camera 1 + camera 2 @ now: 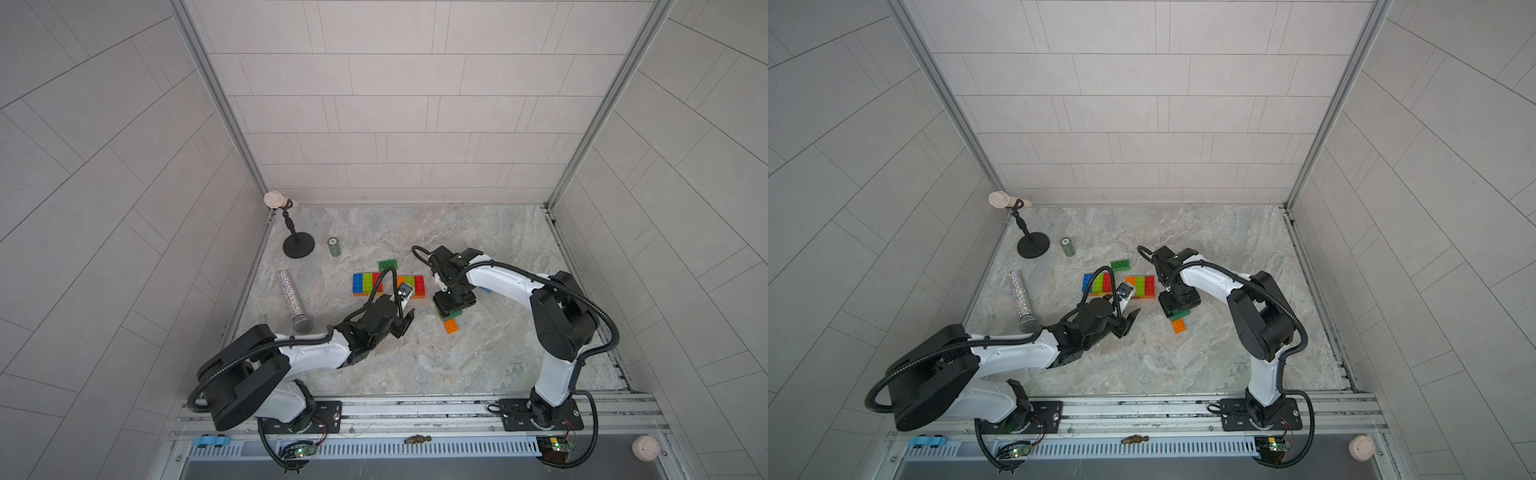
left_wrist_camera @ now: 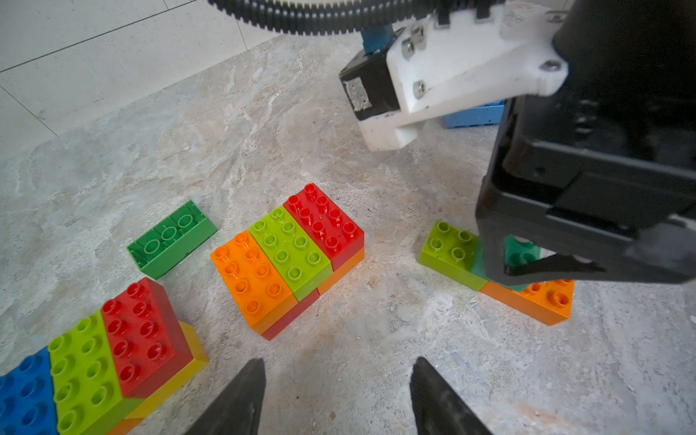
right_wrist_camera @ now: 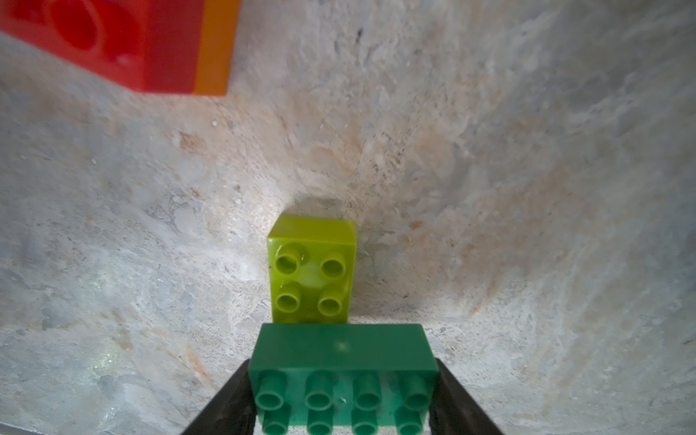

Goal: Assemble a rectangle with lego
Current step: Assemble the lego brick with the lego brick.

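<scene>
Two two-layer lego blocks stand side by side: a blue, lime and red one (image 1: 365, 284) (image 2: 113, 354) and an orange, lime and red one (image 1: 413, 284) (image 2: 286, 256). Behind them a dark green brick (image 1: 388, 264) (image 2: 171, 239) lies upside down. My right gripper (image 1: 451, 309) (image 3: 342, 363) is shut on another dark green brick (image 3: 342, 350) (image 2: 521, 252). That brick sits crosswise over a lime brick (image 3: 312, 271) (image 2: 448, 248) and an orange brick (image 1: 451, 325) (image 2: 546, 301). In front of the blocks my left gripper (image 1: 406, 322) (image 2: 339, 363) is open and empty.
A black stand (image 1: 298, 245) and a small green can (image 1: 334, 247) stand at the back left. A glittery silver tube (image 1: 293, 299) lies along the left side. A blue brick (image 2: 474, 116) lies behind my right arm. Tiled walls close three sides.
</scene>
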### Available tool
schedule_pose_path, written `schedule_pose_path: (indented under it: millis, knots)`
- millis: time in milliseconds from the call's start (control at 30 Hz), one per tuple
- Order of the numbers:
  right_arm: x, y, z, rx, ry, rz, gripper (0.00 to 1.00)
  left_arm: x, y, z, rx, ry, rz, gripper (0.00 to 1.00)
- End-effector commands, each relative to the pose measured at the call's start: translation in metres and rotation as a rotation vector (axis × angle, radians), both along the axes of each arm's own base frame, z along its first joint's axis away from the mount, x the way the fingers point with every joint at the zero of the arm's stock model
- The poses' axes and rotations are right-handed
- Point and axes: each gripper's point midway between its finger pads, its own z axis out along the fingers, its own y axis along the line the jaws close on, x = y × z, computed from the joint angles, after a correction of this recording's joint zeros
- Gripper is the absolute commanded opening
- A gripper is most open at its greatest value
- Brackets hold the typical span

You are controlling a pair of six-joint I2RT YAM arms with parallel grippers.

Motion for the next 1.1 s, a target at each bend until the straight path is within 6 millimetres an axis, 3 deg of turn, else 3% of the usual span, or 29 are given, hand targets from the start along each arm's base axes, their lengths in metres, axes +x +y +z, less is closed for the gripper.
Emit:
schedule_pose_path:
  millis: [0, 500, 800, 1067]
  knots:
    - [-0.003, -0.004, -0.006, -0.028, 0.010, 0.010, 0.40, 0.005, -0.005, 0.009, -0.026, -0.014, 0.006, 0.66]
    - [-0.009, -0.020, -0.017, -0.061, 0.062, 0.041, 0.28, 0.005, -0.005, 0.009, -0.025, -0.016, 0.004, 0.66]
    - [-0.021, -0.026, -0.043, -0.110, 0.097, 0.058, 0.20, 0.005, -0.006, 0.010, -0.022, -0.018, 0.001, 0.66]
    - [-0.030, -0.038, -0.058, -0.167, 0.135, 0.086, 0.07, 0.008, -0.001, 0.014, -0.016, -0.035, 0.024, 0.66]
